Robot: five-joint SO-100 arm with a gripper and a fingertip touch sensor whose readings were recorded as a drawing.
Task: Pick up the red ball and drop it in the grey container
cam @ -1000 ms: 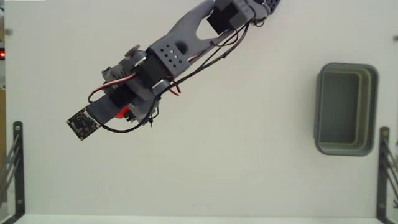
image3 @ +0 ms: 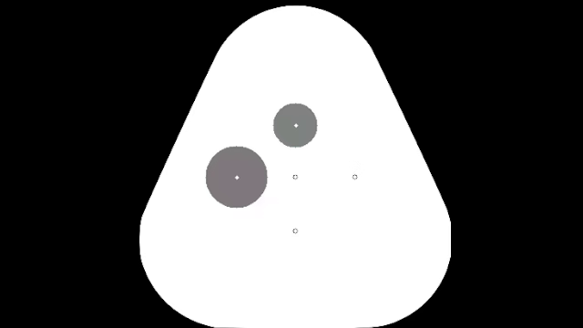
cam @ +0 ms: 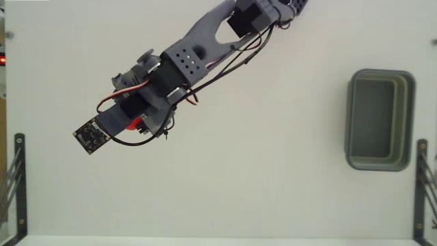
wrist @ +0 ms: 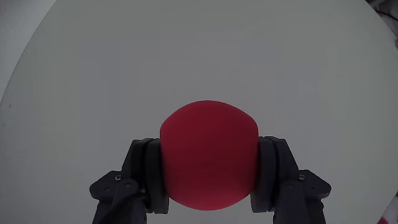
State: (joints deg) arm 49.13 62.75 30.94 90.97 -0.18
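The white table (cam: 273, 191) fills the fixed view, bare between the arm at upper left and the grey container (cam: 379, 119) at the right edge, well apart from the arm; the container's hollow looks empty and its thick rim stands clear of everything else; black metal brackets (cam: 19, 174) sit at the lower left and right edges, off the straight path across; nothing seems to stand in the way of a carry to the tub. The gripper (wrist: 209, 165) has its jaws pinching the red ball (wrist: 209, 154) from both sides at its widest part, seen plainly in the wrist view; in the fixed view only a sliver of red shows beneath the arm. The ball looks light, matte and firm, likely to roll if released low; a hold across its middle suits it best, since a pinch off centre could squeeze it out.
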